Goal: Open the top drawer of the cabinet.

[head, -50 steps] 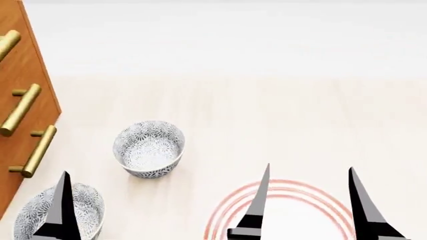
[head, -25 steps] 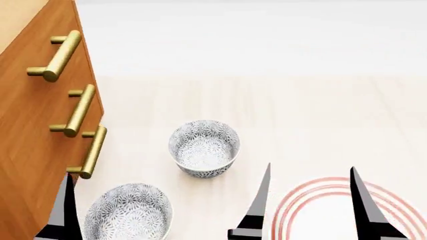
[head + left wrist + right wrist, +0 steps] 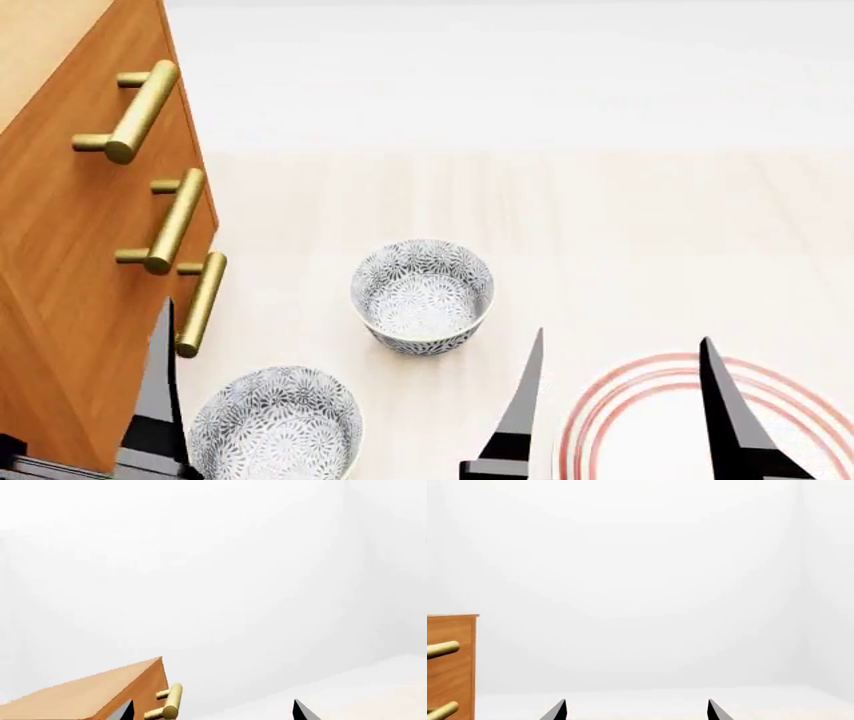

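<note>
Wooden cabinet (image 3: 80, 260) closed; right gripper (image 3: 621, 400) spread, empty; left gripper (image 3: 80, 420) seemingly likewise.

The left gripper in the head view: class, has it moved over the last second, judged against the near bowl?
Yes. The left gripper has shifted off the near bowl towards the cabinet.

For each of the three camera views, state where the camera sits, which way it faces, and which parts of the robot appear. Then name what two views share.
Head view: on the robot's head, looking forward and down at the cabinet, two patterned bowls and a red-ringed plate; fingers of both arms show.
Left wrist view: near the left gripper, facing the cabinet's top corner and a white wall.
Right wrist view: near the right gripper, facing the wall, cabinet at the edge.
All three share the cabinet's brass handles.
</note>
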Robot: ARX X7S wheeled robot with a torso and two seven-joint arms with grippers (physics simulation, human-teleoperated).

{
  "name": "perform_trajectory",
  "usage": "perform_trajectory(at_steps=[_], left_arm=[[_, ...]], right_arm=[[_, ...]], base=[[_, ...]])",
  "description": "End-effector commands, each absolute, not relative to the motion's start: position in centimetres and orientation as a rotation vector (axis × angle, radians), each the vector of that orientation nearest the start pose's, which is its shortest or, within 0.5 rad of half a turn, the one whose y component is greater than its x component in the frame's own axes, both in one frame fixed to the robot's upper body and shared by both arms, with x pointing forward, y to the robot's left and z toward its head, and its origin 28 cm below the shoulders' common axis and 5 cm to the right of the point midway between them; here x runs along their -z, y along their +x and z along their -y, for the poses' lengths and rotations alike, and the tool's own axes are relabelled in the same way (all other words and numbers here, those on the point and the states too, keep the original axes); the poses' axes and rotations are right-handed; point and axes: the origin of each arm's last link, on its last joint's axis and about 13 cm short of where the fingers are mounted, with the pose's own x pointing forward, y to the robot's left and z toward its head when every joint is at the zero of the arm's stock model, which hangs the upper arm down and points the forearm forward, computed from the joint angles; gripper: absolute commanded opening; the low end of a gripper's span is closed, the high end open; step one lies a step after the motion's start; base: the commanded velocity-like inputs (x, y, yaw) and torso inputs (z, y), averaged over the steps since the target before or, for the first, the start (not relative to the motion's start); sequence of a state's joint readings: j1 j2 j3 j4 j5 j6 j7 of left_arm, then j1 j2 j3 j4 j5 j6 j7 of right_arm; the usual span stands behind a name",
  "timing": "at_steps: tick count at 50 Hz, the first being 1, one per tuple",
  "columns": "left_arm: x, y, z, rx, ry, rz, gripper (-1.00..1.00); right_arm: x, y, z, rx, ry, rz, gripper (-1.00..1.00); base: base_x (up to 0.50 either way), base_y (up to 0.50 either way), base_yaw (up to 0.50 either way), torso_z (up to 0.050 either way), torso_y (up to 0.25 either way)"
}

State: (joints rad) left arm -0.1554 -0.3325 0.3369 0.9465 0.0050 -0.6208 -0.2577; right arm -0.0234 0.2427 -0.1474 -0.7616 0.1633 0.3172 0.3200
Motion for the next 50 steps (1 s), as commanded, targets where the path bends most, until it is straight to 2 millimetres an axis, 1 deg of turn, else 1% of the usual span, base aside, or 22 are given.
perform_trajectory(at_steps=[1, 3, 4, 8, 12, 22, 23, 25, 26, 31, 33, 39, 43, 50], left_arm=[[-20.2, 18.9, -19.2, 0.060, 0.514, 0.610, 1.00], [-20.5, 19.1, -19.1, 0.064, 0.550, 0.625, 1.00], [-20.7, 19.4, -19.0, 0.038, 0.606, 0.645, 1.00], [-21.0, 19.9, -18.9, 0.032, 0.645, 0.639, 1.00], [-21.2, 20.8, -18.7, 0.014, 0.745, 0.662, 1.00], [-22.2, 22.9, -18.5, 0.014, 0.850, 0.645, 1.00], [-22.2, 22.9, -18.5, 0.014, 0.850, 0.645, 1.00], [-22.2, 23.5, -18.6, 0.003, 0.870, 0.634, 1.00], [-22.1, 24.1, -18.7, -0.007, 0.900, 0.598, 1.00], [-22.2, 25.0, -18.7, -0.008, 0.948, 0.591, 1.00], [-22.1, 25.5, -18.7, 0.004, 1.002, 0.577, 1.00], [-21.8, 26.7, -18.6, 0.019, 1.058, 0.561, 1.00], [-22.0, 27.6, -18.7, 0.011, 1.087, 0.535, 1.00], [-21.7, 28.8, -18.8, 0.018, 1.126, 0.456, 1.00]], right_arm=[[-13.9, 17.9, 9.7, 0.026, 0.009, 0.387, 1.00], [-13.8, 17.9, 9.7, 0.025, 0.010, 0.388, 1.00], [-13.9, 17.9, 9.7, 0.025, 0.010, 0.388, 1.00], [-13.8, 17.9, 9.7, 0.025, 0.011, 0.388, 1.00], [-13.9, 17.8, 9.8, 0.026, 0.013, 0.389, 1.00], [-13.8, 17.9, 9.7, 0.022, 0.011, 0.384, 1.00], [-13.8, 17.9, 9.7, 0.022, 0.011, 0.384, 1.00], [-13.8, 17.9, 9.7, 0.022, 0.012, 0.384, 1.00], [-13.9, 17.8, 9.6, 0.021, 0.011, 0.383, 1.00], [-14.1, 17.7, 9.7, 0.024, 0.013, 0.391, 1.00], [-14.1, 17.7, 9.7, 0.026, 0.016, 0.392, 1.00], [-14.2, 17.6, 9.8, 0.029, 0.015, 0.397, 1.00], [-14.0, 17.8, 9.8, 0.028, 0.015, 0.394, 1.00], [-13.9, 17.8, 9.8, 0.031, 0.016, 0.389, 1.00]], base=[[0.00, 0.00, 0.00, 0.000, 0.000], [0.00, 0.00, 0.00, 0.000, 0.000], [0.00, 0.00, 0.00, 0.000, 0.000], [0.00, 0.00, 0.00, 0.000, 0.000], [0.00, 0.00, 0.00, 0.000, 0.000], [0.00, 0.00, 0.00, 0.000, 0.000], [0.00, 0.00, 0.00, 0.000, 0.000], [0.00, 0.00, 0.00, 0.000, 0.000], [0.00, 0.00, 0.00, 0.000, 0.000], [0.00, 0.00, 0.00, 0.000, 0.000], [0.00, 0.00, 0.00, 0.000, 0.000], [0.00, 0.00, 0.00, 0.000, 0.000], [0.00, 0.00, 0.00, 0.000, 0.000], [0.00, 0.00, 0.00, 0.000, 0.000]])
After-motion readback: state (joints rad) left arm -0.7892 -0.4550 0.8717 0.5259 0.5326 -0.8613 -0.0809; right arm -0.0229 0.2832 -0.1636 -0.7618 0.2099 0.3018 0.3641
